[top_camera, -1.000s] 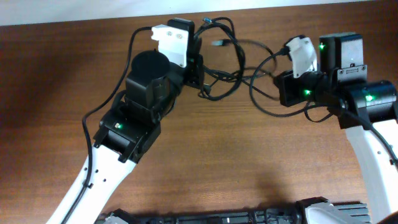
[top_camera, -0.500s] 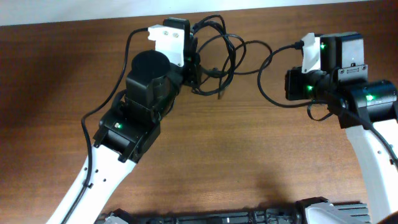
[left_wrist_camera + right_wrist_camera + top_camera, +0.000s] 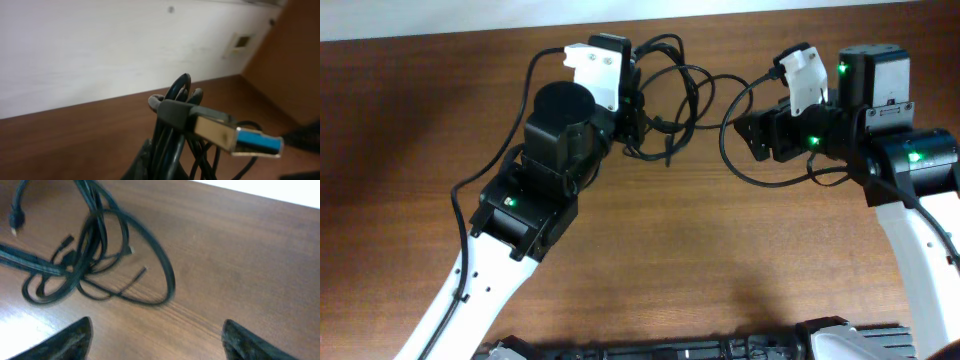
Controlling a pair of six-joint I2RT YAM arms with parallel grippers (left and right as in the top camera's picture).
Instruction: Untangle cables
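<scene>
The cables hang as one knotted bunch near the far edge of the tabletop, between the two arms and much closer to the left one. The left claw is pressed together on that bunch. In its wrist view the black strands rise straight out of the grip, and a plug with a blue tongue pokes sideways from the top. The bunch is lifted at that end, and the rest hangs above the wood.

The right claw is spread wide and pinches nothing. In its own view the fingers stand at the two lower corners with bare wood between them.

From the right claw the tangle lies ahead and off toward the left arm. A loose loop bulges out of the knot on the near side, so it is the closest strand, though it lies apart from the fingers. The loop hangs in the air, and its long axis runs roughly along the line from the knot to the right claw.

The left arm appears to be acting as the anchor. The free right arm is probably the one to reach in, and the loop's near arc looks like its most reachable target. That arc crosses the line of approach, so the spread fingers could straddle it. I cannot tell which cable the loop belongs to.
</scene>
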